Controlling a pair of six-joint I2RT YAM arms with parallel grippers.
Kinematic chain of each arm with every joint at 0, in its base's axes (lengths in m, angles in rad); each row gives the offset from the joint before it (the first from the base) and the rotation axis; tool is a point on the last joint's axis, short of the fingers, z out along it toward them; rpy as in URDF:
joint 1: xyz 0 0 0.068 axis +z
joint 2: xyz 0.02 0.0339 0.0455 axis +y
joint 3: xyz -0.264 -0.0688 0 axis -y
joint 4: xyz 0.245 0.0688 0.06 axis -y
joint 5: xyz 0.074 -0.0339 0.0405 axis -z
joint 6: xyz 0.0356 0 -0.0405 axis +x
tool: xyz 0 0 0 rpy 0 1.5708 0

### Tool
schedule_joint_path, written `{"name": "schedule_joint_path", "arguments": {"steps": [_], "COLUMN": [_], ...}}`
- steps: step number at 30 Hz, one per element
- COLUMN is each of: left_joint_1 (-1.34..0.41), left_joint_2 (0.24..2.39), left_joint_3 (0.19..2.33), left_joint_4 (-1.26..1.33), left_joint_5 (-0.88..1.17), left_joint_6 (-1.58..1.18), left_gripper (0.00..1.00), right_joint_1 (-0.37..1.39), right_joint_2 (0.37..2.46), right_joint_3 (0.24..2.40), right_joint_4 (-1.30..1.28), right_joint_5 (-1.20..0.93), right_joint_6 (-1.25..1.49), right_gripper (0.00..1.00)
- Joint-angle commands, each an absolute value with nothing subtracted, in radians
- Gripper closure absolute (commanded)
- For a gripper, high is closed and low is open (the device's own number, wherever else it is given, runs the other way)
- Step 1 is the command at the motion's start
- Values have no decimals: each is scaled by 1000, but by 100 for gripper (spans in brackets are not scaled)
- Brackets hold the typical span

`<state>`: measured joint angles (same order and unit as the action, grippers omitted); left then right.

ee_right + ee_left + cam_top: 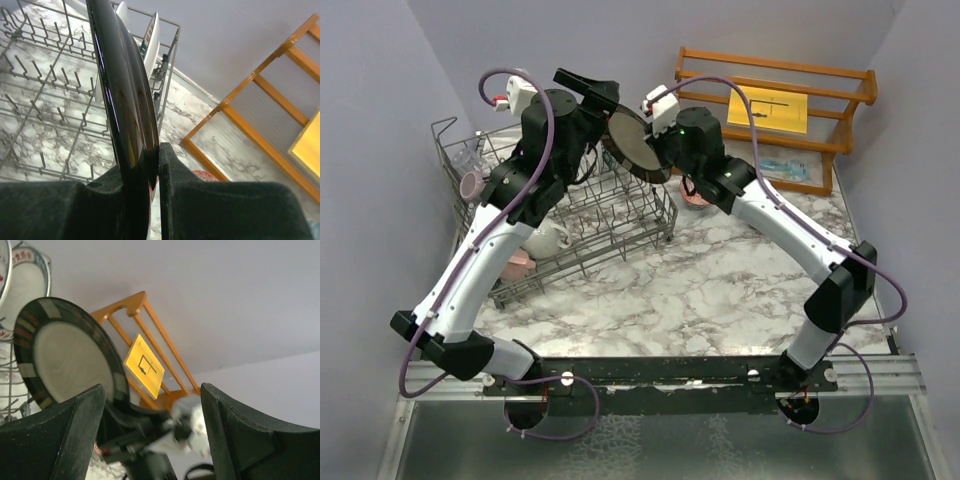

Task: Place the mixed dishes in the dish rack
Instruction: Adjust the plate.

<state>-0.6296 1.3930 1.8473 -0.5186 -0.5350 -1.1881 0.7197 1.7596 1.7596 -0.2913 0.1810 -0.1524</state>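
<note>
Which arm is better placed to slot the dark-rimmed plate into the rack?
Right. The right gripper clamps the dark-rimmed plate on edge by the dish rack. The left gripper is open and empty, only facing the plate.

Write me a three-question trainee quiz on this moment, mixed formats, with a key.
1. Which end effector clamps the dark-rimmed plate?
2. True or false: the left end effector is open and empty.
3. The blue-rimmed plate stands: A in the dish rack; B on the wooden shelf; C flat on the table.
Key: 1 the right end effector; 2 true; 3 A.
</note>
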Motion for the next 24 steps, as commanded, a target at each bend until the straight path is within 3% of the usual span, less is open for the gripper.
{"name": "schedule_joint_path", "arguments": {"steps": [1, 12, 24], "left_joint_1": [-520, -415, -367], "left_joint_2": [1396, 1461, 1408], "left_joint_3": [1799, 1758, 1511], "left_joint_4": [-535, -493, -430], "left_joint_5": [-336, -94, 21], "left_joint_6": [-1406, -1548, -1666], "left_gripper": [21, 21, 20], "right_joint_1": [714, 713, 744], "right_joint_2": [1621, 1607, 1572], "right_joint_3": [1684, 1629, 1558], "right_joint_4": [-41, 53, 202], "right_joint_5": [105, 28, -34], "right_joint_6": [-280, -442, -704], "right_gripper": [99, 99, 99]}}
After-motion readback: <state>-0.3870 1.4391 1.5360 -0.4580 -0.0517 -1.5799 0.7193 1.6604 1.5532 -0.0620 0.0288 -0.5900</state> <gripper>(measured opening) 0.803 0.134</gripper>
